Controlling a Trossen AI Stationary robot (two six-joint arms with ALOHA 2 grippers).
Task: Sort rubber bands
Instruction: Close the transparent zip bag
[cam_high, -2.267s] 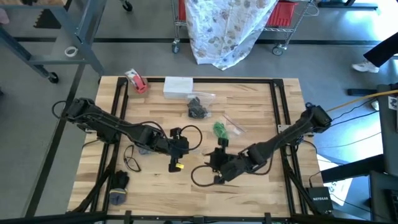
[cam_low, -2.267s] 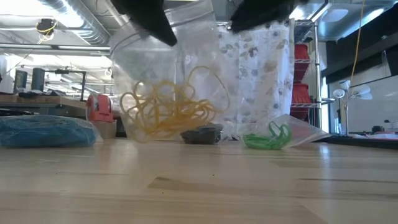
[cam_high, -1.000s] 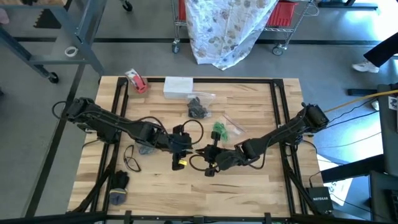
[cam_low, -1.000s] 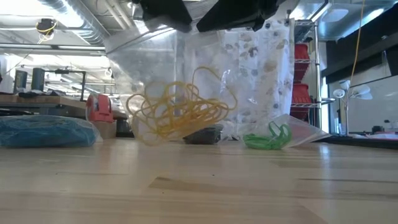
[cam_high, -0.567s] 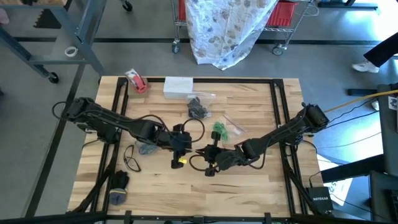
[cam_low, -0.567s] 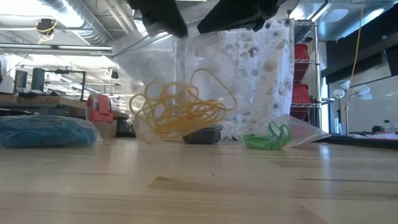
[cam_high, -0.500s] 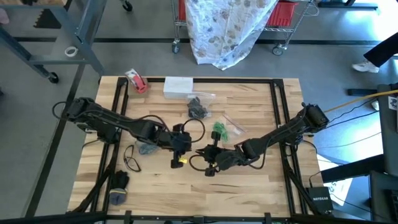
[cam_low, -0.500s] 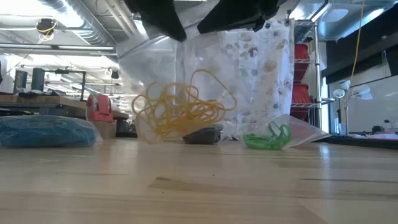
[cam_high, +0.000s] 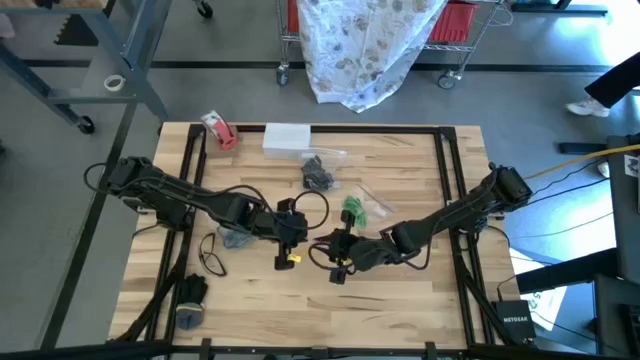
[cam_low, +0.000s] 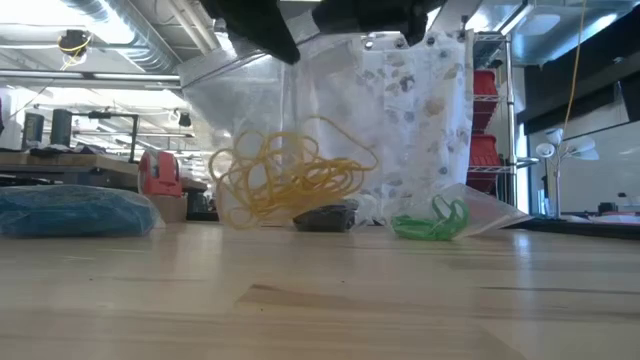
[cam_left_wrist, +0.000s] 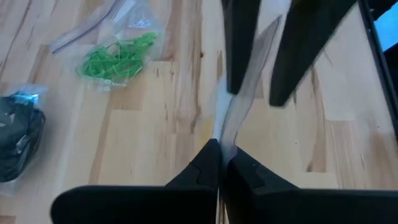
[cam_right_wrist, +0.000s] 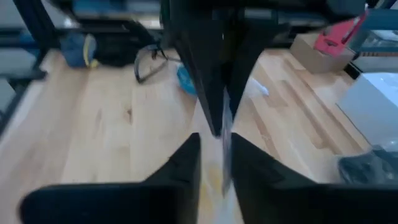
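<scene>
I have both arms meeting near mid-table. Left gripper (cam_left_wrist: 219, 163): dark fingers pressed together, pinching the thin top edge of a clear plastic bag (cam_low: 300, 130). The film is glossy and crinkled, and hangs just above the tabletop. Right gripper (cam_right_wrist: 214, 155): fingers slightly apart, the bag's edge standing between them; I cannot tell whether they grip it.

Inside the bag sits a loose tangle of yellow rubber bands (cam_low: 285, 178), thin springy loops, hanging low above the wooden table (cam_low: 320, 300), which is pale butcher-block with visible grain.

Green rubber bands (cam_left_wrist: 115, 56) lie in a second clear bag (cam_high: 372, 205), just beyond and slightly right of the grippers. A dark clump of black rubber bands (cam_high: 318, 176) lies farther back. A blue heap (cam_low: 70, 212) sits at the near left.
</scene>
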